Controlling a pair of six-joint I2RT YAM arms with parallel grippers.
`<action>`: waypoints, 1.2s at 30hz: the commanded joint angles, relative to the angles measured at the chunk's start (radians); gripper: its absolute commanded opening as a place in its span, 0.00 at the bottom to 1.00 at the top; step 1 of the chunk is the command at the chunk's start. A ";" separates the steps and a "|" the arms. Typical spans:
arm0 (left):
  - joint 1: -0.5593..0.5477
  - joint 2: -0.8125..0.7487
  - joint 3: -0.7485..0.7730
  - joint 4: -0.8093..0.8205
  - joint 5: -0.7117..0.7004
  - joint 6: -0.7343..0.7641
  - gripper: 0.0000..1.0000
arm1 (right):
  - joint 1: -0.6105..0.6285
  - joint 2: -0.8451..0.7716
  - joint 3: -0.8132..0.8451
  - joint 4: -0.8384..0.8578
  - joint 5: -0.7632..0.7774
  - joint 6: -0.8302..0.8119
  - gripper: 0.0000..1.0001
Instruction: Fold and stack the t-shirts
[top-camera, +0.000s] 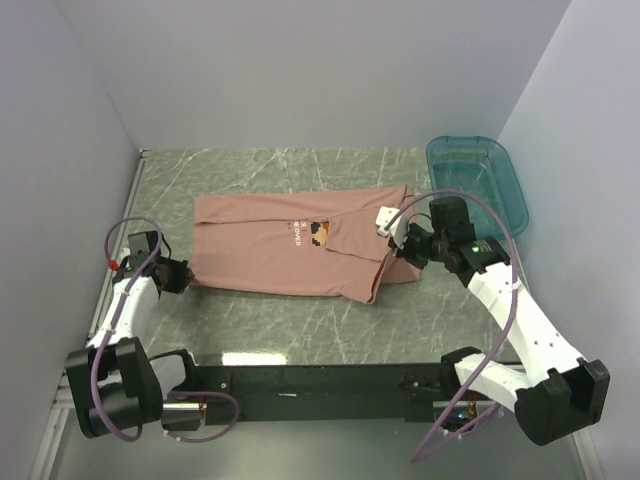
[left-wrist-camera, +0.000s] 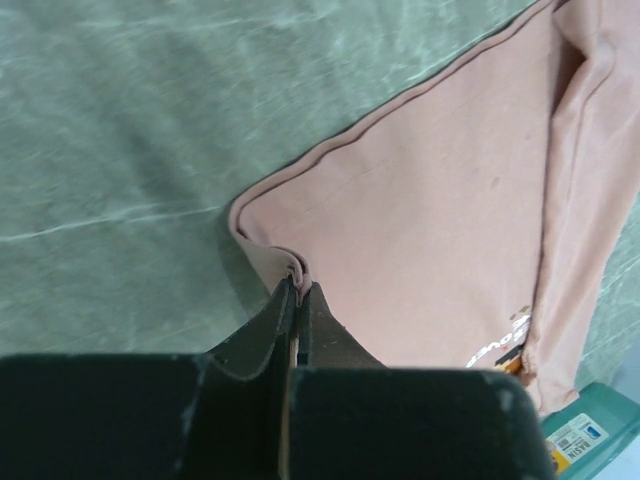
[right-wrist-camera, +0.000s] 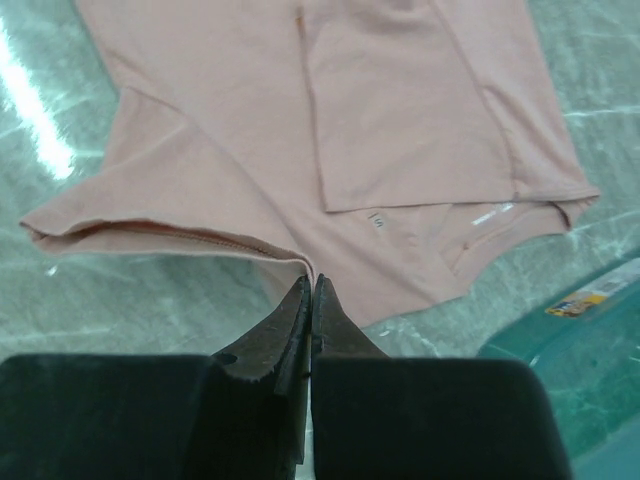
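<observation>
Item under inspection: one salmon-pink t-shirt (top-camera: 270, 250), lying flat at the centre of the green marbled table (top-camera: 300, 325). Its long axis runs from 9 to 3 o'clock. The 3 o'clock side lies folded inward, partly covering the chest print (top-camera: 318, 233). No second shirt is visible. A teal bin (top-camera: 490, 180) stands at 2 o'clock, apart from the cloth.

Left gripper (left-wrist-camera: 297, 285): jaws together, clamped on the hem corner at the shirt's 8 o'clock. A thin pink layer shows between the fingers and the cloth puckers at the tips.

Right gripper (right-wrist-camera: 308, 285): jaws together at the sleeve hem, at about 3 o'clock on the garment. The hem runs up to the tips, but whether any cloth is caught I cannot tell.

Handling assessment: the fabric looks light, thin and limp. It should drape and crease where lifted and will not hold a shape by itself. It is not fragile and seems unlikely to slip from a firm pinch. The best holds appear to be the stitched hems and corners, one per arm, kept taut between them so the fold falls straight. A single-layer pinch risks dragging the layers apart.
</observation>
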 joint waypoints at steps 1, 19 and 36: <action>0.008 0.042 0.066 0.057 0.018 -0.007 0.00 | -0.029 0.025 0.077 0.072 -0.001 0.053 0.00; 0.008 0.306 0.256 0.117 0.033 0.015 0.00 | -0.093 0.232 0.235 0.181 0.025 0.188 0.00; 0.006 0.469 0.366 0.118 0.039 0.038 0.00 | -0.099 0.467 0.409 0.210 0.040 0.299 0.00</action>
